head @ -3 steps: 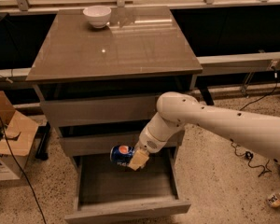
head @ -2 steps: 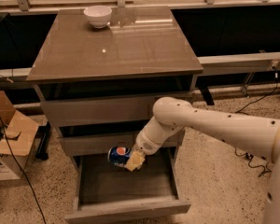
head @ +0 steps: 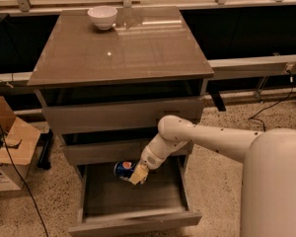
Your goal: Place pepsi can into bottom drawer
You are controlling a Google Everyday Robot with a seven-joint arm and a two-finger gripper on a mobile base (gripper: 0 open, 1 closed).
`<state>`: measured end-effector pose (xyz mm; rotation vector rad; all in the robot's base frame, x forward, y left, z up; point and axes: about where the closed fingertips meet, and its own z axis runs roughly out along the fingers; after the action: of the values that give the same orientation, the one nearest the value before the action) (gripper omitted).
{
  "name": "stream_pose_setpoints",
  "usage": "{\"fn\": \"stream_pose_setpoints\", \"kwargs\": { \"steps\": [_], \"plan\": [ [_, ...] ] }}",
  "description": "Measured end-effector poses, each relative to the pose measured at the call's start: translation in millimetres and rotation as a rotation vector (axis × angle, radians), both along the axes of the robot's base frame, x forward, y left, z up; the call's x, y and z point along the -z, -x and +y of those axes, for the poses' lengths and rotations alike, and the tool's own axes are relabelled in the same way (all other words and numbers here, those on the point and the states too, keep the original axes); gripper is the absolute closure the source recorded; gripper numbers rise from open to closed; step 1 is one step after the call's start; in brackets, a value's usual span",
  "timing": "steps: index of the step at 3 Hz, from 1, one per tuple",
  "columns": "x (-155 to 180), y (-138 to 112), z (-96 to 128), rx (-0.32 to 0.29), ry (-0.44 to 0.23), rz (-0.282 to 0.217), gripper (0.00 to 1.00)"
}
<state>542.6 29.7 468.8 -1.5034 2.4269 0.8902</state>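
Note:
The pepsi can [head: 123, 170], blue with a round logo, lies on its side in my gripper [head: 136, 174], just over the back part of the open bottom drawer [head: 133, 220]. The gripper is shut on the can's right end. The drawer is pulled well out of the grey-brown cabinet [head: 119, 78] and its inside floor shows in front of the can. My white arm [head: 207, 137] reaches in from the right, in front of the middle drawer front.
A white bowl [head: 102, 17] stands at the back left of the cabinet top. A cardboard box [head: 10, 147] and a black cable lie on the floor to the left. A cable runs over the floor at the right.
The arm has drawn in towards the cabinet and the can has moved a little left and down, towards the drawer's back.

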Motion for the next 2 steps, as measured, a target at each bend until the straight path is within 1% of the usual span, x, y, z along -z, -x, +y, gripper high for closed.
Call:
{"fn": "stream_pose_setpoints", "kwargs": {
  "steps": [1,2],
  "plan": [
    [0,0,0,0.0,0.0,0.0,1.0],
    [11,0,9,0.019,0.008,-0.013,1.0]
  ]
}}
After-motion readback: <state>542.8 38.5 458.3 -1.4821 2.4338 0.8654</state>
